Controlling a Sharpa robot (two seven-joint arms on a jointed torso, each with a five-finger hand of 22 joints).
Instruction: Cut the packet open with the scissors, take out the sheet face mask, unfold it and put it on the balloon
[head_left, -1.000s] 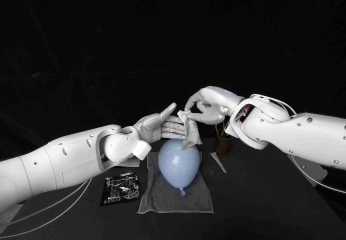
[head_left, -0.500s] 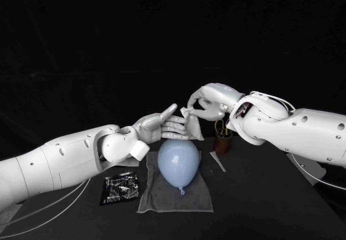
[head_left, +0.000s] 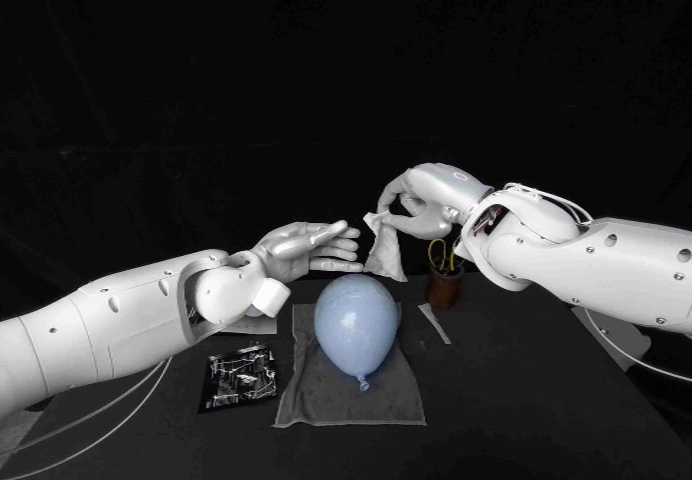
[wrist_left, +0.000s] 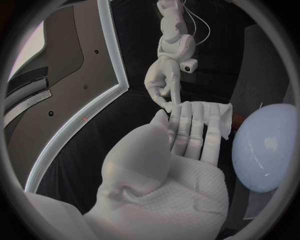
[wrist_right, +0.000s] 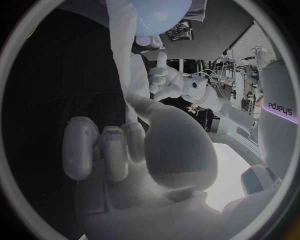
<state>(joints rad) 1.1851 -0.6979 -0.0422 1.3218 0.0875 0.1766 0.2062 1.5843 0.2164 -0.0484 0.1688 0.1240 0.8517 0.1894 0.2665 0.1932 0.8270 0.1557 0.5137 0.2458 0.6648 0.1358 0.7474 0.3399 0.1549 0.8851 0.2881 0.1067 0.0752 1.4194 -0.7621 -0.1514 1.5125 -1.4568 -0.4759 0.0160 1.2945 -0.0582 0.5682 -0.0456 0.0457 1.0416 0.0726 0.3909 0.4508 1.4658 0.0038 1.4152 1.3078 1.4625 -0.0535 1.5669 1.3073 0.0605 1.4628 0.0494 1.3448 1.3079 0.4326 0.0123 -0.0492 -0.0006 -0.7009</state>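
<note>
My right hand (head_left: 411, 205) pinches the top of the folded white sheet mask (head_left: 385, 252), which hangs down above the pale blue balloon (head_left: 356, 318). My left hand (head_left: 309, 247) reaches toward the mask with its fingers stretched flat, their tips just short of its left side and holding nothing. The left wrist view shows the left hand (wrist_left: 181, 145), the mask (wrist_left: 226, 120) beyond its fingertips, the right hand (wrist_left: 164, 82) and the balloon (wrist_left: 265, 150). The right wrist view shows the right hand (wrist_right: 144, 145) holding the mask (wrist_right: 122, 50) over the balloon (wrist_right: 156, 12).
The balloon lies on a grey cloth (head_left: 353, 395). The opened black packet (head_left: 238, 378) lies left of the cloth. A brown cup (head_left: 444, 287) with the scissors stands behind the balloon on the right, and a cut-off strip (head_left: 436, 325) lies beside it.
My left hand has dropped slightly and flattened its fingers, coming off the mask. The right hand has kept the mask at about the same height.
</note>
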